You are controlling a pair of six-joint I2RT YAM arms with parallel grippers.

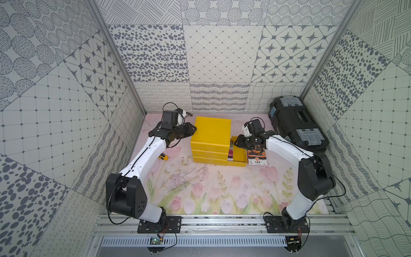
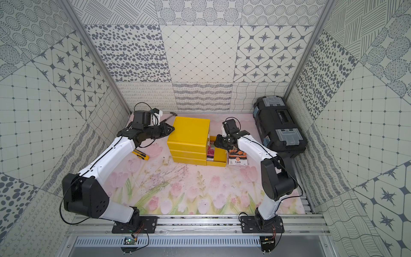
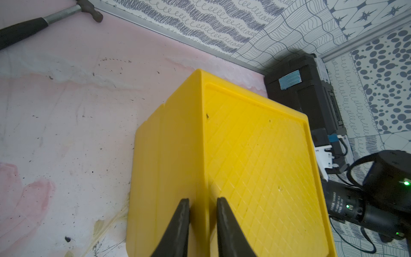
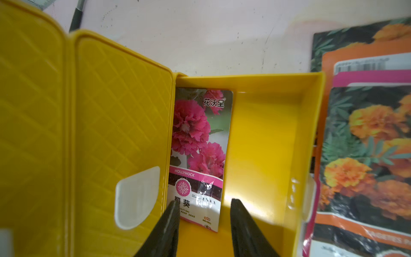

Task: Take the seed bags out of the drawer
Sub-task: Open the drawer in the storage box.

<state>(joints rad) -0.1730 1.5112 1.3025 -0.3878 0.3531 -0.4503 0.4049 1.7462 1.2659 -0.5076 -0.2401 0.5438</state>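
From my station I see one yellow plastic cabinet (image 1: 212,130), boxy, with a diamond-embossed top and three stacked tiers. One drawer (image 4: 266,144) is pulled out on the side of the right arm: a smooth, glossy yellow tray with upright walls. I cannot tell which tier it belongs to. In the drawer lies one seed bag (image 4: 200,151), flat and rectangular, shiny, with pink hollyhock flowers and a pink band. One long edge of it is tucked under the cabinet. The other seed bags (image 4: 367,144) are outside, overlapped in a loose pile on the mat, touching the drawer's outer wall. They show orange marigold photos, orange and pink borders and one white printed back. I count at least three, but the exact number I cannot tell. The right gripper (image 4: 204,202) hangs over the drawer, its jaws moderately wide and holding nothing. The left gripper (image 3: 203,200) is at the cabinet's upper edge, its jaws narrow with one tip on each side. Whether they pinch that edge I cannot tell. The mat (image 1: 211,191) is soft pink with printed tulips and dark specks. On it are also one black toolbox (image 1: 298,126) with two grey latches, one hammer (image 3: 44,20) with a metal head and black grip, and one yellow knife (image 1: 163,156).
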